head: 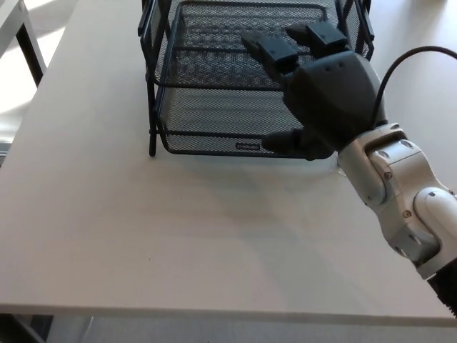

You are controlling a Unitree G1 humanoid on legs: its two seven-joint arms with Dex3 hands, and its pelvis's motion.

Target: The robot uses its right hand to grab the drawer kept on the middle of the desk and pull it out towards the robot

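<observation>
Pale tabletop (143, 229) carried your black wire-mesh drawer (214, 121) at its far middle; your right hand (314, 93), fingers (271, 51) spread and empty, hovered over the drawer's near right corner, thumb by the front rim.

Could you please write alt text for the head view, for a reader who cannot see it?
The robot's black right hand, fingers apart, reaches over the front right of a black wire-mesh drawer rack on a pale desk, its thumb at the lower drawer's front rim. It grips nothing yet; the left hand is out of view.
</observation>
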